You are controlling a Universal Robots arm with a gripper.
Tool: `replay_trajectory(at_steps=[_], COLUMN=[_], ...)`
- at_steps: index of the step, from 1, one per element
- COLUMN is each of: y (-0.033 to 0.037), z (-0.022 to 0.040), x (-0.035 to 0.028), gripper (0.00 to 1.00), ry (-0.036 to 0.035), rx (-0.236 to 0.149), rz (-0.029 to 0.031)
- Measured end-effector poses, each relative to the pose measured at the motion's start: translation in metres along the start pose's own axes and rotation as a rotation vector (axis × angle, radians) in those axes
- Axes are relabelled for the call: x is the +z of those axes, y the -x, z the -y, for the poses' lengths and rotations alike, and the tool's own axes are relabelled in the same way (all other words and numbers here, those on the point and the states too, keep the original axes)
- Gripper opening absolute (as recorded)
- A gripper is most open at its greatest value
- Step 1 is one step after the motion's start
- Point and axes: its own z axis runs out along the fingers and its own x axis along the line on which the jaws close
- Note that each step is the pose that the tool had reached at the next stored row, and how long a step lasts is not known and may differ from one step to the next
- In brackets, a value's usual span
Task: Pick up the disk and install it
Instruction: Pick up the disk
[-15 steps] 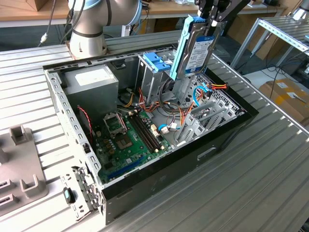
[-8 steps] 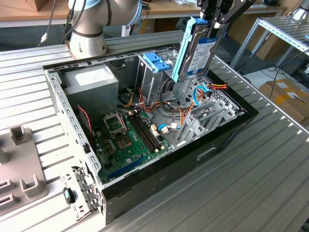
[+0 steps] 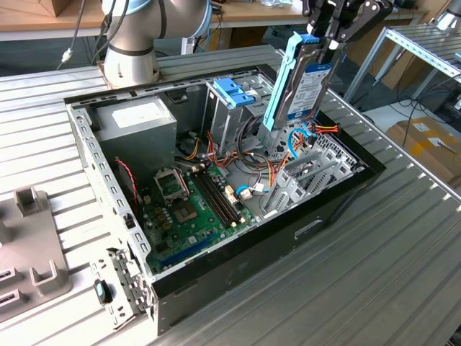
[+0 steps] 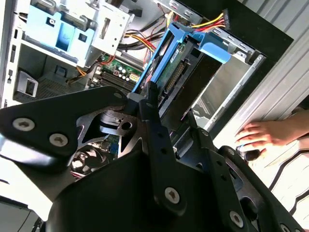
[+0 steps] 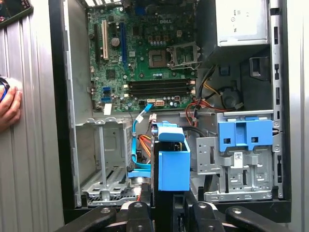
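Exterior view, read from its left to its right. Gray fixture blocks [image 3: 32, 241] sit on the ribbed table [image 3: 374, 277], apart from the open computer case [image 3: 238, 263]. Inside the case come the power supply [image 3: 137, 119], then the motherboard [image 3: 191, 209], then the tall drive cage [image 3: 227, 119] topped by its blue latch [image 3: 232, 90]. Just past the cage is the disk [image 3: 308, 83]. It is in the air, stood on end and leaning, with its label face outward and a blue rail down its edge. Its lower end hangs among the loose cables [image 3: 317, 130] over the drive bay [image 5: 104, 162] at the case's right end. I cannot tell whether it touches anything there. The gripper [image 3: 330, 45] has it by the upper end. In both wrist views the fingers [image 4: 149, 108] are drawn in against the drive's two flat sides, pinching it, with no gap showing. The first wrist view looks down the blue rail of the disk [image 5: 174, 164], with the empty bay beside it. A person's hand [image 5: 9, 104] rests on the table outside the case wall. Judgement: pickup is done and the install is in hand, with the drive carried but not seated. Seating it calls for levelling the drive out of its lean, squaring both rails to the bay's guides and keeping the cables from fouling the slot.
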Motion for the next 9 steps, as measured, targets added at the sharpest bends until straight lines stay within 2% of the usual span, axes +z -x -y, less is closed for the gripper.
replay_trajectory(at_steps=[5,9], y=[-0.0112,-0.0243], z=[0.0005,0.0010], x=[0.0005,0.0010], gripper=[0.35,0.35], ry=[0.0000,-0.0001], rx=[0.000,0.000], rz=[-0.0009,-0.0018])
